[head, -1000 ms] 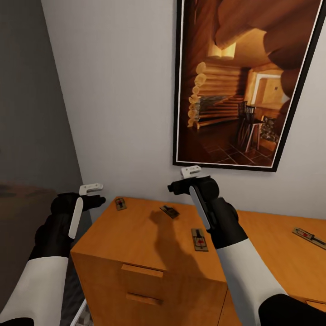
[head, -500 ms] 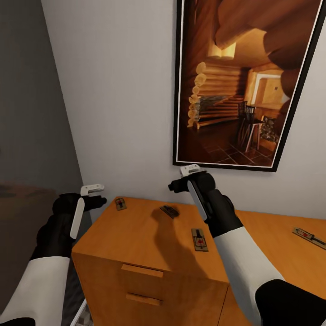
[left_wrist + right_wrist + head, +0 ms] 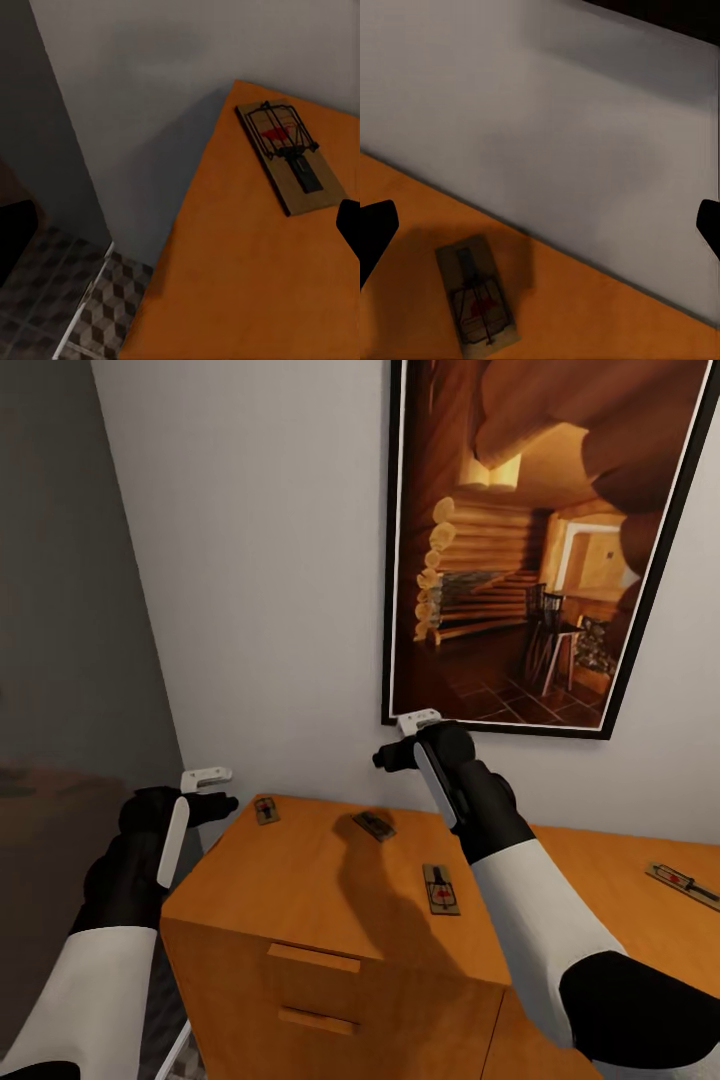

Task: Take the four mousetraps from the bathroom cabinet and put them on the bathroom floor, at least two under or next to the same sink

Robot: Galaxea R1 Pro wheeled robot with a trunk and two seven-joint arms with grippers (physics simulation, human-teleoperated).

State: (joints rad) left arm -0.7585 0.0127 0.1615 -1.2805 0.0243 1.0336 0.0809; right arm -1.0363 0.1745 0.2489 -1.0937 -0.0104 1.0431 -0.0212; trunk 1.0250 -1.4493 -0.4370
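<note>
The cabinet (image 3: 300, 880) is a flat orange-brown wood, drawer fronts and bar handles alike, and the mousetraps on its top, such as the one at the back left corner (image 3: 265, 810) and one near the front edge (image 3: 440, 889), are tan with dark wire and a red spot. The bathroom floor (image 3: 90, 315) carries small dark, mid and light grey cubes with pale grout. The wall (image 3: 260, 560) is plain pale grey, the picture (image 3: 540, 540) has warm amber log tones in a black frame, and both arms have white sleeves ending in black.

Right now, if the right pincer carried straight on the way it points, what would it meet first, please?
Probably the pale wall behind the cabinet: the right pincer aims there, just above the mousetrap, though depth is unclear.
</note>
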